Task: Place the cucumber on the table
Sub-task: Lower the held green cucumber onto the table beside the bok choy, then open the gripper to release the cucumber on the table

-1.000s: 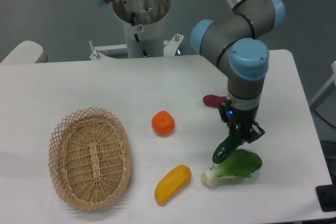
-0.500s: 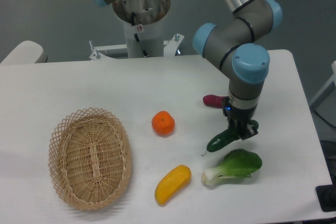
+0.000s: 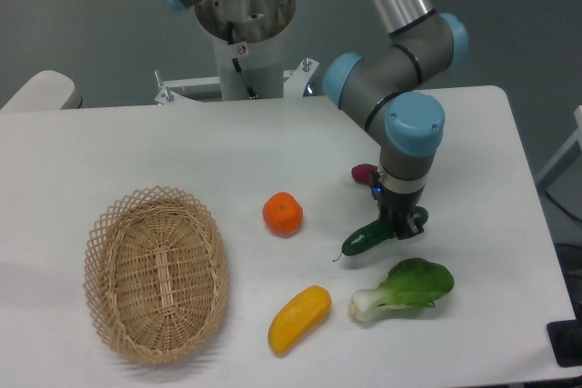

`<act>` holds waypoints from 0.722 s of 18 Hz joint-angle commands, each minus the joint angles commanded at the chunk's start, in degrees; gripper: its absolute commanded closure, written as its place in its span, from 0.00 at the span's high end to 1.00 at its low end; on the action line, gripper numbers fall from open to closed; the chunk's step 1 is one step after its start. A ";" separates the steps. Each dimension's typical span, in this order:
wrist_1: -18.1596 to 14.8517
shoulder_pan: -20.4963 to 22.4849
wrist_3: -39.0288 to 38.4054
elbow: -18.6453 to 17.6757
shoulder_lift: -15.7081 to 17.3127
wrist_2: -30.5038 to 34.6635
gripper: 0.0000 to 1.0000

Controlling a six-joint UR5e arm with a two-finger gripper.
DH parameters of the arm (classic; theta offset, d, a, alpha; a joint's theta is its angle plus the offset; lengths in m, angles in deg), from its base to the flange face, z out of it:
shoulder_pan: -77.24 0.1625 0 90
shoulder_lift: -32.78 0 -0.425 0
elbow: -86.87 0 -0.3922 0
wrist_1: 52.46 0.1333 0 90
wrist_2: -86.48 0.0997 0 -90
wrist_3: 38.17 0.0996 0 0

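The cucumber (image 3: 370,236) is showing as a short, dark green, glossy piece with a thin stem tip curling off its left end. It is lying tilted, its left end lower and toward the front of the table (image 3: 136,152), its right end sticking out past the gripper (image 3: 400,226). Whether its lower end is touching the tabletop or hanging just above it cannot be told from this view.

The gripper is pointing straight down from the arm's blue-capped wrist and is holding the cucumber right of its middle; the dark fingers are pinching it tightly, with almost no gap showing around the fruit.

Just in front of the cucumber, the bok choy (image 3: 406,288) is lying on its side, white stalk to the left and leaves to the right, apart from the cucumber. Behind the gripper, the purple sweet potato (image 3: 363,173) is peeking out, partly hidden by the wrist. To the left, the orange (image 3: 283,213) is sitting alone, the yellow vegetable (image 3: 299,318) is lying near the front edge, and the wicker basket (image 3: 155,273) is resting well apart on the left side.
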 joint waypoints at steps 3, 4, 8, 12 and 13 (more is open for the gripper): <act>-0.09 -0.09 -1.13 0.00 -0.53 -0.09 0.12; -0.09 -0.17 -2.01 0.09 -0.62 -0.09 0.12; -0.18 -0.26 -2.55 0.17 -1.23 -0.09 0.12; -0.18 -0.26 -2.64 0.88 -1.32 -0.09 0.24; -0.18 -0.26 -2.64 0.97 -1.32 -0.09 0.33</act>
